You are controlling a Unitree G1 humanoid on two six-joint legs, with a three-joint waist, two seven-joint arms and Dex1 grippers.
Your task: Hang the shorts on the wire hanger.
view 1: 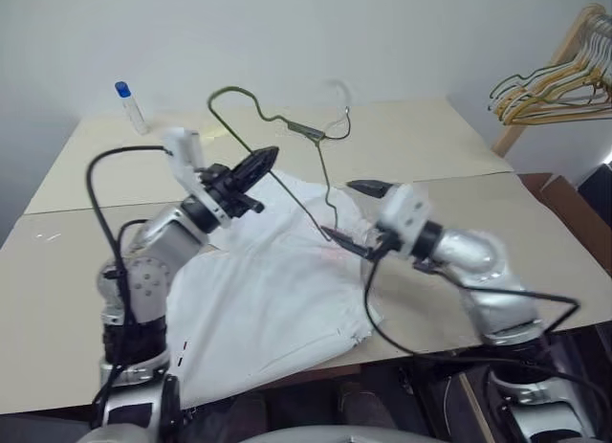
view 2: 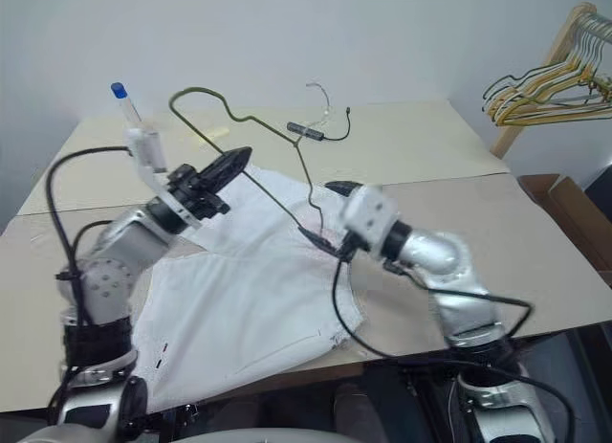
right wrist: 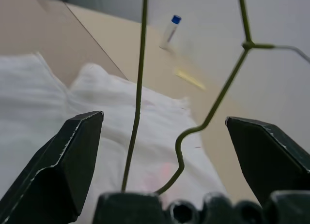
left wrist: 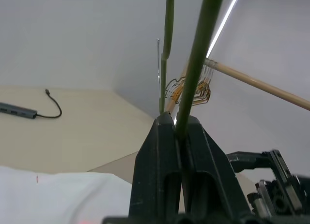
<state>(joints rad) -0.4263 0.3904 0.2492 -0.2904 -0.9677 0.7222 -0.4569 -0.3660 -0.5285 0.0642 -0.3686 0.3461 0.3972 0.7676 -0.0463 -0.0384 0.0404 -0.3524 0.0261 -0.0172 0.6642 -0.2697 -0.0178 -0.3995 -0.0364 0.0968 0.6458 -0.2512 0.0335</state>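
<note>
One gripper alone carries the hanger: the left gripper is clamped on the wire, which the left wrist view shows pinched between its fingers. The right gripper stands wide, with two runs of wire passing freely between its fingers and not gripped. The hanger is held up off the tabletop, tilted, hook end toward the far edge. The shorts lie flat below it, spread from mid-table to the near edge, where a part of the cloth hangs over.

Hazards from this state:
- Thin wire in a single pinch can rotate or slip — the hanger may swing down onto the shorts or snag them.
- The right fingers straddle the wire; closing or moving sideways may catch it and wrench it from the left grip.
- Cloth overhanging the near edge may slide off if dragged — lift it, do not pull.
- The cable adapter near the far edge may foul the hook.
</note>
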